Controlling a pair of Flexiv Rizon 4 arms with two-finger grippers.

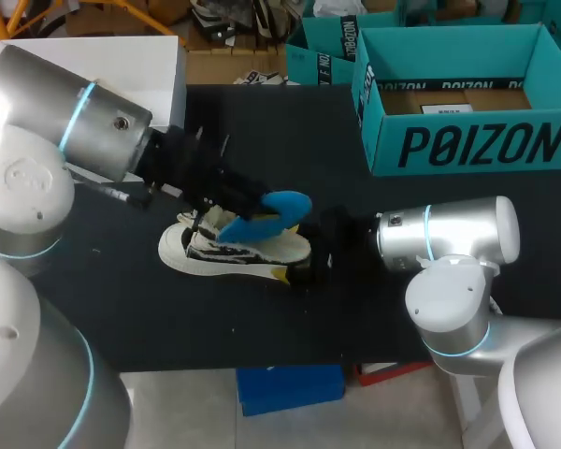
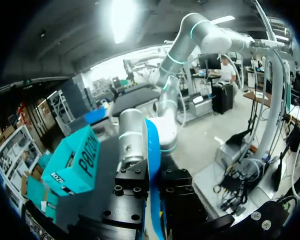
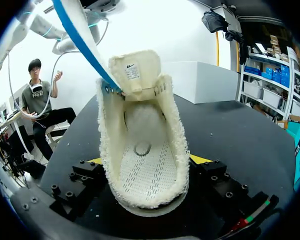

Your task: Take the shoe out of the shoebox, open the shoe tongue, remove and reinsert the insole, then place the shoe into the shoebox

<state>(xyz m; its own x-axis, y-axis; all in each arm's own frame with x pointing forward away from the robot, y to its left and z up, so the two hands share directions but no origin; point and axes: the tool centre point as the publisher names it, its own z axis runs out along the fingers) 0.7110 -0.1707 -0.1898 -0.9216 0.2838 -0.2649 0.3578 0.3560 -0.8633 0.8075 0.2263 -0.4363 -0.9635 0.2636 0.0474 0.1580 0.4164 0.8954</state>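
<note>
A white shoe (image 1: 226,249) with dark markings lies on the black table (image 1: 290,131) at its middle. My right gripper (image 1: 299,268) holds its heel from the right. In the right wrist view the fleece-lined shoe (image 3: 145,170) sits between the yellow fingertips (image 3: 199,159), which press on both sides, and the tongue (image 3: 135,75) stands up. My left gripper (image 1: 251,215) is shut on a blue insole (image 1: 277,211) just above the shoe. That insole (image 2: 153,170) shows edge-on between the left fingers. The insole (image 3: 85,45) slants up from beside the tongue. The teal shoebox (image 1: 467,103) stands open at the back right.
A second teal box (image 1: 323,51) sits behind the shoebox, and a white box (image 1: 103,56) stands at the back left. In the left wrist view the shoebox (image 2: 72,160) lies to the left of my right arm (image 2: 132,135). The table's front edge is in front of the shoe.
</note>
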